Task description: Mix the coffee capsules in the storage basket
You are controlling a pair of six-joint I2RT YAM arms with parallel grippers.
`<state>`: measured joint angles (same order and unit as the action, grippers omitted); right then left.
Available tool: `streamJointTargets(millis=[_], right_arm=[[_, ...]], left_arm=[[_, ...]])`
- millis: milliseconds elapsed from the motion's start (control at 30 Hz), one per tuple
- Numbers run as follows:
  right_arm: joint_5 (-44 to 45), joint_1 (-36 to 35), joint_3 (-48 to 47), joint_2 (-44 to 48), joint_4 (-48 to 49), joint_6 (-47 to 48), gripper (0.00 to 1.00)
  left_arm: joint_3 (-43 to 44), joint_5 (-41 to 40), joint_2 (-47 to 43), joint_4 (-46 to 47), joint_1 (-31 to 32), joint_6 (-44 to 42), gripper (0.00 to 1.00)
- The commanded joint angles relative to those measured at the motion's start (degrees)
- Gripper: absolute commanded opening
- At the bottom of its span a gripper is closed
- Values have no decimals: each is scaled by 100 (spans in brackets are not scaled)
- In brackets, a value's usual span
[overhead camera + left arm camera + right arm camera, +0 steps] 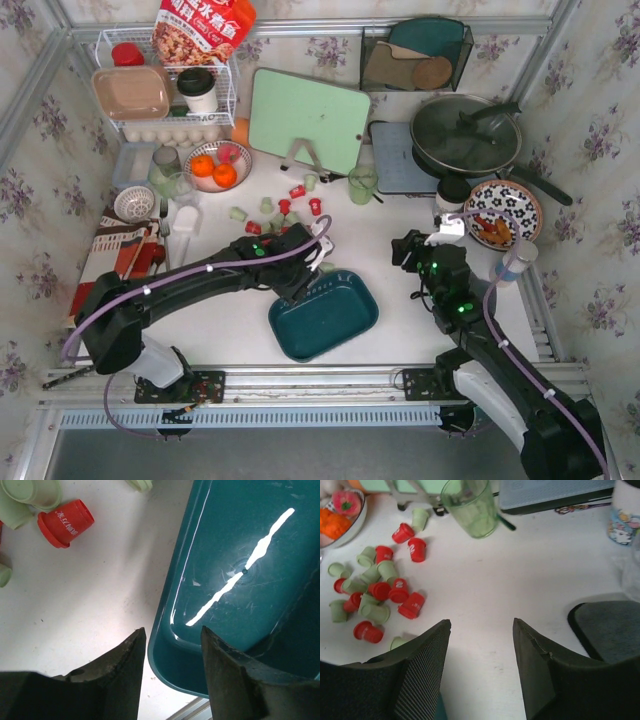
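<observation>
None of the coffee capsules (381, 590) lies in the storage basket (330, 318) yet. Red and pale green, they sit scattered on the table (520, 580), far and left of it. The basket stands empty towards the near edge. The left gripper (171, 635) has its jaws apart, straddling the basket's far-left rim without clamping it. The right gripper (481, 625), to the basket's right, gapes over bare table and holds nothing. If the left jaws pinch that rim and pull, the light bin may tilt or skid. The tapered pods could roll off if nipped off-centre.
</observation>
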<state>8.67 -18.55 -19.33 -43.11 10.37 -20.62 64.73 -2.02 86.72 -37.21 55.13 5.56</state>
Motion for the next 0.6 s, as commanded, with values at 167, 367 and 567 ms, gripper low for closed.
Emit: streamJointTargets(millis=[167, 367, 567], right_arm=[[425, -593, -115, -314, 294, 345, 61], [482, -681, -85, -368, 372, 375, 61], [563, -735, -82, -487, 422, 402, 61]], left_arm=[[3, 379, 346, 173, -82, -82, 51], [-52, 558, 511, 279, -91, -51, 45], [-131, 762, 641, 481, -91, 64, 41]])
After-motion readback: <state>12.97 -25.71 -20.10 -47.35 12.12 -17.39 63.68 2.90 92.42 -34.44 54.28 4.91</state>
